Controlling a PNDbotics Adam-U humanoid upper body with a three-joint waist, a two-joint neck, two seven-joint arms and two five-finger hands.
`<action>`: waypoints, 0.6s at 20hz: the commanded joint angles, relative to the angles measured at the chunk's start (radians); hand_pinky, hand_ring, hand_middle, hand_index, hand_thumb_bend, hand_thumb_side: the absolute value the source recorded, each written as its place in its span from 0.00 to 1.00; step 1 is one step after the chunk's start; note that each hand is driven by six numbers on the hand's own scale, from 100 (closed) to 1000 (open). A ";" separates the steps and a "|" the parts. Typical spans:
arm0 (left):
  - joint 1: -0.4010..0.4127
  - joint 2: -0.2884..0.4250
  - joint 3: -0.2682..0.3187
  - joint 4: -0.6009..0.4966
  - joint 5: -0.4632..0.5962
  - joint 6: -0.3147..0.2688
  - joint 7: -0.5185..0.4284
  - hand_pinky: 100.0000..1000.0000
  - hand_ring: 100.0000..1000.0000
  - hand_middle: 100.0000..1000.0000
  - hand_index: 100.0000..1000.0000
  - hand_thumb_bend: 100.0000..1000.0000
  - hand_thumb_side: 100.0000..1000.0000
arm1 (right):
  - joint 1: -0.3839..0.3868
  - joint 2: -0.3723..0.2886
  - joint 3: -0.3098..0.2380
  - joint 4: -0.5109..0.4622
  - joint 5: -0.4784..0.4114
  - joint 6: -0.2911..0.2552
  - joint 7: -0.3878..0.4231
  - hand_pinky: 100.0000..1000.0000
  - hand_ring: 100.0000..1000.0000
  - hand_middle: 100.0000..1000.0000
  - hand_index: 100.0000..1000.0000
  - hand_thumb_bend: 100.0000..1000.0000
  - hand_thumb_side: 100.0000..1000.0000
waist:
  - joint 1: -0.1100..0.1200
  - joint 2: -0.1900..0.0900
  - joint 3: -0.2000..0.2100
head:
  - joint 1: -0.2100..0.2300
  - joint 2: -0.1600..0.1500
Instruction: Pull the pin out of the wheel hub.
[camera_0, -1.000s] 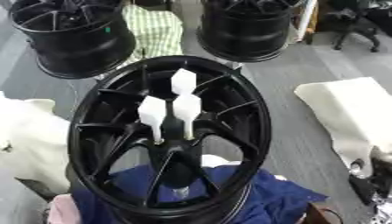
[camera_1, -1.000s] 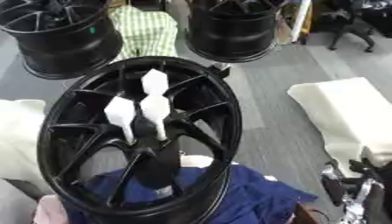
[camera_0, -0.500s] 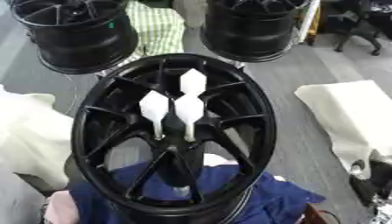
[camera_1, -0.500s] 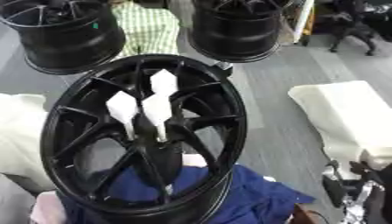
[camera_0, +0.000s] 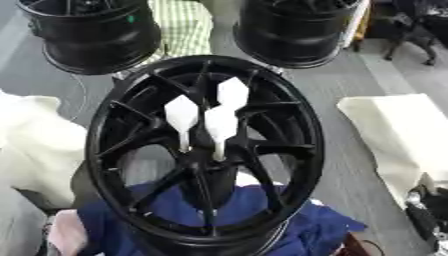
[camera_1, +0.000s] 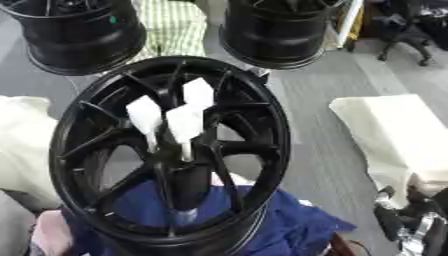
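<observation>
We see the black wheel hub (camera_0: 206, 150) standing on a blue cloth (camera_0: 289, 220), three white pins (camera_0: 220, 125) sticking from its centre. Our right hand (camera_1: 411, 220) waits at five o'clock, probably idle; its fingers we cannot tell. Best pull one pin straight out.

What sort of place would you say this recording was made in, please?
Probably a workshop or lab floor: a black wheel hub with white pins lies on blue cloth, two more black wheels stand behind it on grey flooring.
</observation>
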 joint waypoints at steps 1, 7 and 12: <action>-0.001 -0.061 -0.016 -0.055 -0.053 0.056 0.057 0.38 0.35 0.60 0.78 0.00 0.68 | -0.011 -0.014 0.002 -0.025 -0.008 -0.003 0.005 0.30 0.45 0.60 0.68 0.15 0.18 | 0.003 -0.002 -0.004 | 0.005 -0.020; -0.002 -0.102 -0.042 -0.118 -0.135 0.167 0.143 0.38 0.36 0.59 0.77 0.00 0.66 | -0.013 -0.013 0.002 -0.027 -0.008 0.000 0.007 0.30 0.45 0.60 0.68 0.15 0.18 | 0.001 0.002 -0.006 | 0.004 -0.030; 0.007 -0.113 -0.054 -0.148 -0.138 0.212 0.151 0.38 0.36 0.57 0.76 0.00 0.65 | -0.012 -0.014 0.001 -0.027 -0.007 0.001 0.007 0.30 0.45 0.60 0.68 0.15 0.18 | 0.001 0.000 -0.003 | 0.008 -0.031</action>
